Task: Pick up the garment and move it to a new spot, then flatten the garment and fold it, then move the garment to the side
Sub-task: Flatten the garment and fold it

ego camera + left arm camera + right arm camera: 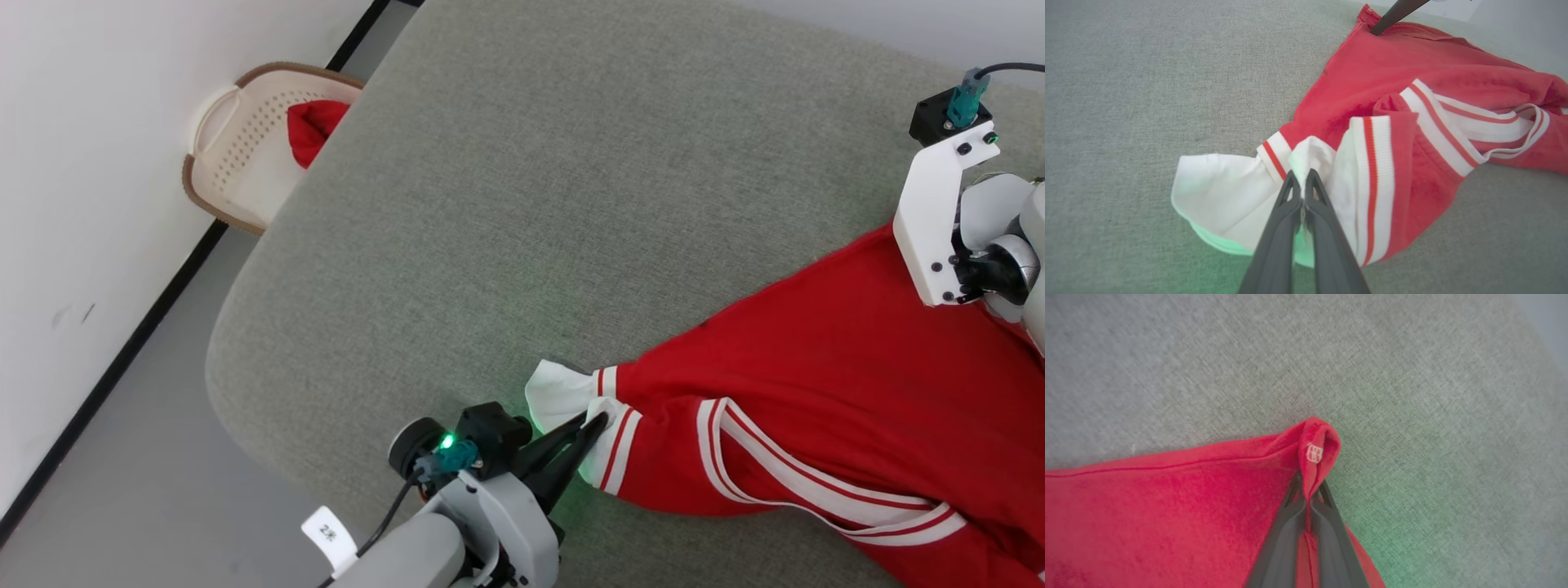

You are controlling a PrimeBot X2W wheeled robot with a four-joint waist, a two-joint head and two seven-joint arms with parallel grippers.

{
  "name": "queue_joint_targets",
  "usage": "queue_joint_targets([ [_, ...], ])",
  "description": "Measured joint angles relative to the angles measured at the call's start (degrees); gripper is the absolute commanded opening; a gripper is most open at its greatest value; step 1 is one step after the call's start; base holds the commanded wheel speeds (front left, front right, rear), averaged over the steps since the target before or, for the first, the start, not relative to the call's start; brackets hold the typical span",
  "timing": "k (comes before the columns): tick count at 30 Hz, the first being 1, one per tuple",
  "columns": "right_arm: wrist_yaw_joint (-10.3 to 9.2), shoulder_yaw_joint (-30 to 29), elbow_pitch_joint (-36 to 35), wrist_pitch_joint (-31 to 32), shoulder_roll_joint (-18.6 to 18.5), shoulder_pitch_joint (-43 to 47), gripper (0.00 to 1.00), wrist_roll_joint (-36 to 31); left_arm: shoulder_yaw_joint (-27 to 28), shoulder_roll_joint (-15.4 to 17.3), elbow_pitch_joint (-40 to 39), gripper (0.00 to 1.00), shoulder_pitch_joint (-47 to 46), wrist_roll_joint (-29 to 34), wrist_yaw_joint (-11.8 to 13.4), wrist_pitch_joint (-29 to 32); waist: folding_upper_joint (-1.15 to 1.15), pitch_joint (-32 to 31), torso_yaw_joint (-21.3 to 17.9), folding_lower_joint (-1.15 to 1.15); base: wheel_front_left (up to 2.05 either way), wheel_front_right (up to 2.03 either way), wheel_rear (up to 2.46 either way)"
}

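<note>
Lying nipped between left fingers [1274, 239], right fingers [1283, 539]: garment [1412, 61].

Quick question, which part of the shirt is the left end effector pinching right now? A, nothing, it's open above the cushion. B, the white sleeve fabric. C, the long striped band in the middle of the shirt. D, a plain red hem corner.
B: in the left wrist view the left end effector is closed on a raised fold of the white sleeve of the garment.
</note>
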Motion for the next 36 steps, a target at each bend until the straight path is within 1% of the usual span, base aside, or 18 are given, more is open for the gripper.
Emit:
queue_joint_targets([
  [5, 0.01, 0.3, 1.7, -2.1, 1.0, -0.7, 0.0, 1.6, -0.3, 1.1, 0.5, 0.0, -0.4, -1.3, 0.0, 0.0, 0.0, -0.6, -0.9, 0.0, 0.0, 0.0, 0.0],
  [9, 0.0, 0.6, 2.6, -4.0, 1.8, -1.0, 0.0, 2.6, -1.4, 3.7, 0.0, 0.0, -1.3, -4.5, 0.0, 0.0, 0.0, -1.7, -2.1, -0.01, 0.0, 0.0, 0.0],
  [12, -0.01, 1.1, 2.6, -5.6, 2.1, -1.3, 0.0, 3.3, -2.3, 6.6, -1.0, 0.0, -2.9, -7.2, 0.0, 0.4, 0.0, -2.8, -3.3, 0.0, 0.0, 0.0, 0.0],
  [18, -0.01, 2.1, 0.5, -9.5, 2.4, -3.5, 0.0, 4.8, -2.9, 13.3, -3.2, 0.0, -6.8, -10.1, 0.0, 3.7, 0.0, -5.6, -5.9, 0.0, 0.0, 0.0, 0.0],
  [21, -0.01, 1.8, 0.1, -12.1, 2.5, -4.0, 0.0, 6.3, -3.0, 16.4, -5.0, 0.0, -9.7, -11.1, 0.0, 5.9, 0.0, -7.5, -7.2, 0.0, 0.0, 0.0, 0.0],
  [24, -0.01, 0.6, 0.1, -14.8, 3.4, -4.8, 0.0, 8.3, -3.0, 19.5, -6.5, 0.0, -13.2, -12.1, 0.0, 8.3, 0.0, -9.5, -8.4, 0.0, 0.0, 0.0, 0.0],
  [28, -0.01, -0.8, 0.2, -16.4, 4.7, -5.1, 0.0, 11.0, -3.0, 22.9, -7.4, 0.0, -19.1, -12.7, -0.1, 11.4, 0.0, -12.4, -10.2, 0.0, 0.0, 0.0, 0.0],
  [32, -0.01, -0.6, 0.3, -18.5, 5.0, -6.8, 0.0, 11.0, -3.8, 24.3, -7.2, 0.0, -25.4, -14.1, -0.1, 13.6, 0.0, -15.3, -12.0, 0.0, 0.0, 0.0, 0.0],
  [36, -0.01, -1.5, 2.3, -21.0, 5.9, -8.4, 0.0, 11.1, -5.9, 24.9, -5.2, 0.0, -31.7, -14.9, -0.1, 15.1, 0.0, -17.9, -13.9, 0.0, 0.0, 0.0, 0.0],
])
